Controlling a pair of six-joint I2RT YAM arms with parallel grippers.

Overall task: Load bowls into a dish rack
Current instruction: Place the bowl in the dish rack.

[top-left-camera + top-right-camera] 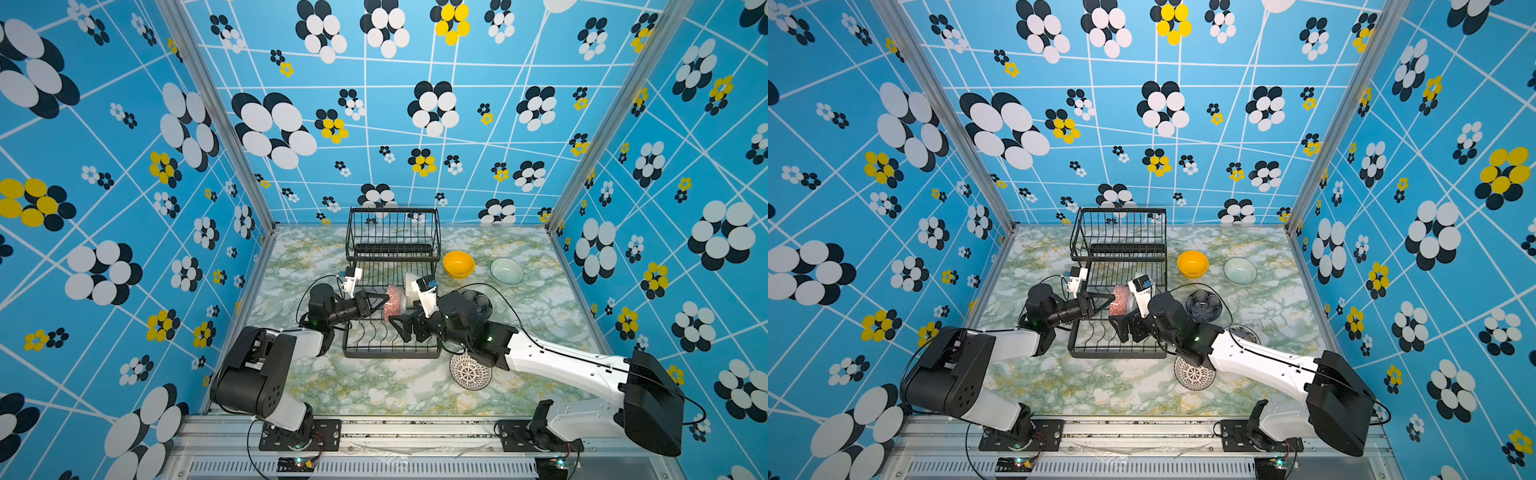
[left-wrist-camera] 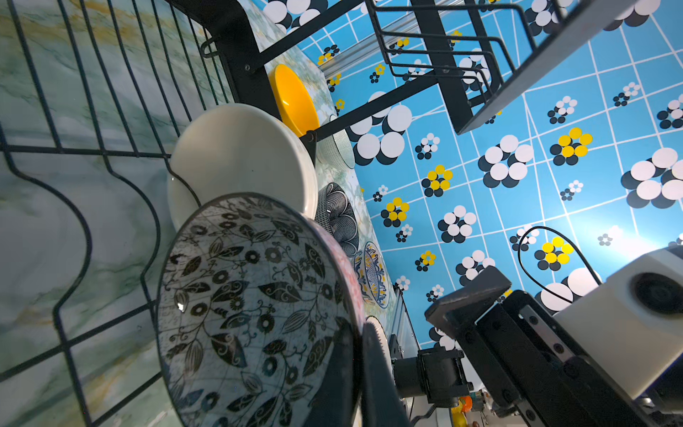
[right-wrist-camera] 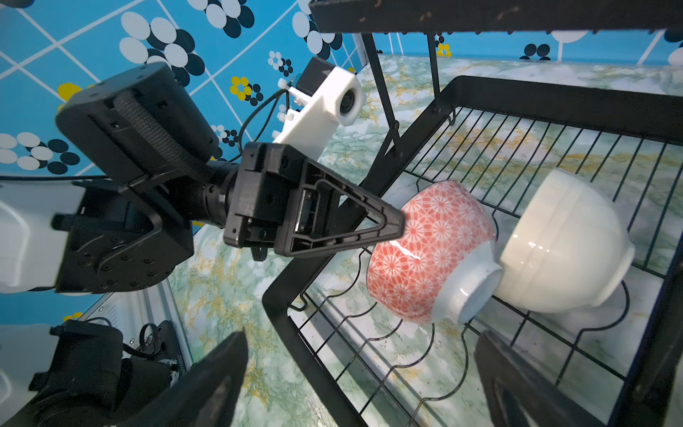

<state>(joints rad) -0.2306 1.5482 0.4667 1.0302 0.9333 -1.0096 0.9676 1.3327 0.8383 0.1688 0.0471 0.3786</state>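
One black wire rack (image 1: 392, 353), two tiers, stands mid-table (image 1: 374, 390) toward 12 o'clock: raised basket at its 12 o'clock end, flat tray with wavy dividers at 6. The left gripper (image 1: 382, 300) reaches in from 9 o'clock, jaws closed on the rim of the red bowl (image 1: 394, 302). The right gripper (image 1: 401, 328) comes from 4 o'clock, jaws spread wide and empty, above the tray's 6 o'clock half. Red bowl: in the tray, tipped on its side, red outside with white flower rounds, white foot, pale inside with black leaves. A white bowl (image 3: 565, 240), plain and glossy, is also on its side in the tray, just beside the red bowl at 2 o'clock. On the table: a yellow bowl (image 1: 458, 264) at 2 o'clock of the tray; a glass bowl (image 1: 507, 271) at 3 o'clock of the yellow; a navy bowl (image 1: 1203, 305) at 3 o'clock of the tray; a blue-yellow bowl (image 1: 1244, 332) at 4 o'clock of the navy, mostly under the right arm (image 1: 1266, 361); a black-white bowl (image 1: 469, 372) off the tray's 5 o'clock corner.
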